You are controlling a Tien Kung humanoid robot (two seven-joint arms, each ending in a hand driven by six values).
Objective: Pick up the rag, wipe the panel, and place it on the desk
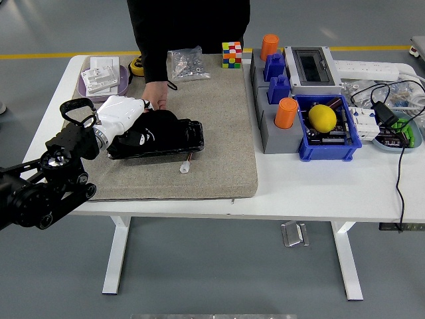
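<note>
A black panel (pixel 182 138) lies flat on the beige mat (pixel 219 126), left of centre. A black rag (pixel 154 125) is bunched on the panel's left part. My left hand (pixel 133 123), white with dark fingers, presses on the rag with fingers curled into it. A person's hand (pixel 157 94) rests on the mat at the panel's far edge, touching the rag's back side. A small white connector (pixel 184 167) on a wire sticks out from the panel's front edge. My right arm is out of sight.
A purple tray (pixel 85 90) with white parts sits far left. A bag of screws (pixel 188 63) and a colour cube (pixel 232 54) stand at the mat's far edge. To the right are grey blocks with orange cylinders (pixel 286 113), a blue bin (pixel 348 148) holding a lemon (pixel 322 117), and cables (pixel 392 113).
</note>
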